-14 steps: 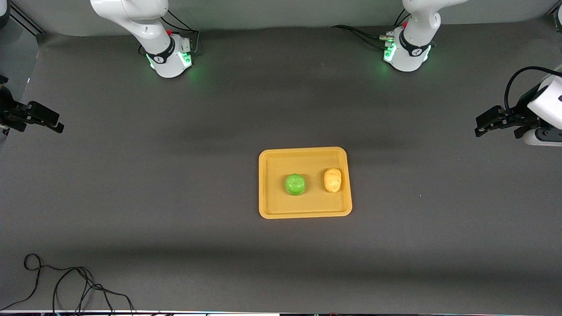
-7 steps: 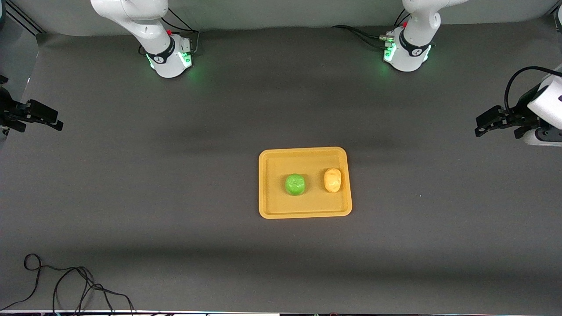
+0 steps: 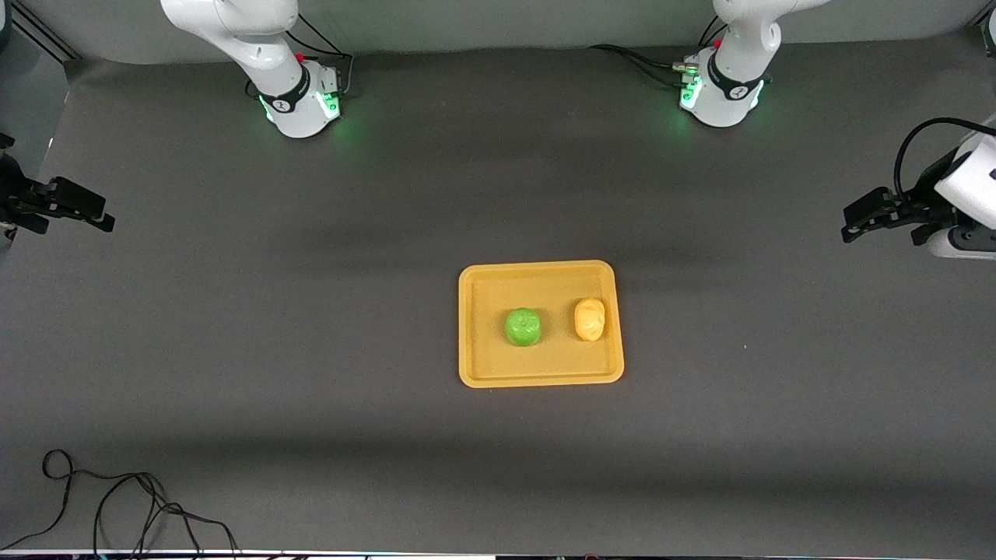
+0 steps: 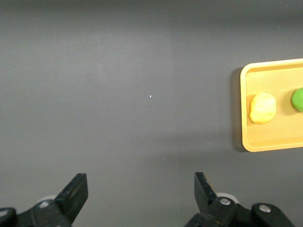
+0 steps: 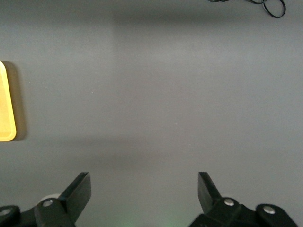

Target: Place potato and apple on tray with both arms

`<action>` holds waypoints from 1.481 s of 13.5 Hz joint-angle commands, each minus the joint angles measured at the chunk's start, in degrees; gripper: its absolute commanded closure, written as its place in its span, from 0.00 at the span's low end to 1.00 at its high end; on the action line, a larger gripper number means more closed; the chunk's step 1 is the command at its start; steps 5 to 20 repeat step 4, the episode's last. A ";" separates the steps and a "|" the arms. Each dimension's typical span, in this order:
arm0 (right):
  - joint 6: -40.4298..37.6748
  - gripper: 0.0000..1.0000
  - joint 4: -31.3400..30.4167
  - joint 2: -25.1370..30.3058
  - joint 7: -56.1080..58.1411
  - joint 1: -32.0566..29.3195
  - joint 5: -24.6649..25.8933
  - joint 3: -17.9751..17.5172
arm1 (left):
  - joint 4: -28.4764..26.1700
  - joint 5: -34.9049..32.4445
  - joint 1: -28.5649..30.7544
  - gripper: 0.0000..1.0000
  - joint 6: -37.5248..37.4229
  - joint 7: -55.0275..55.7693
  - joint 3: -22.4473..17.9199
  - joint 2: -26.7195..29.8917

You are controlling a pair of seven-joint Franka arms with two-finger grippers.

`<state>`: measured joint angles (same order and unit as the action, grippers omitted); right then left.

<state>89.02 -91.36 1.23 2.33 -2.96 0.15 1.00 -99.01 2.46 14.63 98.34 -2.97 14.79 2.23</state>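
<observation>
- Right pincer [image 3: 85,220] hangs over the bench [image 3: 233,350] at the right arm's end, well apart from the tray [image 3: 476,327]; its fingers stand wide and hold nothing. Judged as waiting, with little risk unless it swings back in low.
- A loose cable [image 3: 117,498] lies on the bench near the front camera, toward the right arm's end. It is well apart from everything else; it would matter only if an arm swept down there and snagged it.
- Apple [image 3: 524,327] sits on the tray near its middle. Being round, it could probably roll if the tray were bumped; the low rim would likely stop it.
- Potato [image 3: 590,319] sits on the tray just beside the apple, apart from it, close to the rim on the left arm's side. A knock to that rim could shift it, though its lumpy shape should keep it from rolling.
- Left pincer [image 3: 860,222] hangs over the bench at the left arm's end, well apart from the tray, fingers wide and holding nothing.
- Both items look placed, so the task seems done; the main hazard would be any needless return move.
</observation>
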 commanded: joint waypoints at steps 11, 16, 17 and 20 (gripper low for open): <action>-1.04 0.00 1.45 -0.53 0.65 0.67 -0.59 0.50 | -0.66 0.09 -0.39 0.00 0.27 -0.63 -0.38 1.03; -1.04 0.00 1.45 -0.53 0.65 0.67 -0.59 0.50 | -0.66 0.09 -0.39 0.00 0.27 -0.63 -0.38 1.03; -1.04 0.00 1.45 -0.53 0.65 0.67 -0.59 0.50 | -0.66 0.09 -0.39 0.00 0.27 -0.63 -0.38 1.03; -1.04 0.00 1.45 -0.53 0.65 0.67 -0.59 0.50 | -0.66 0.09 -0.39 0.00 0.27 -0.63 -0.38 1.03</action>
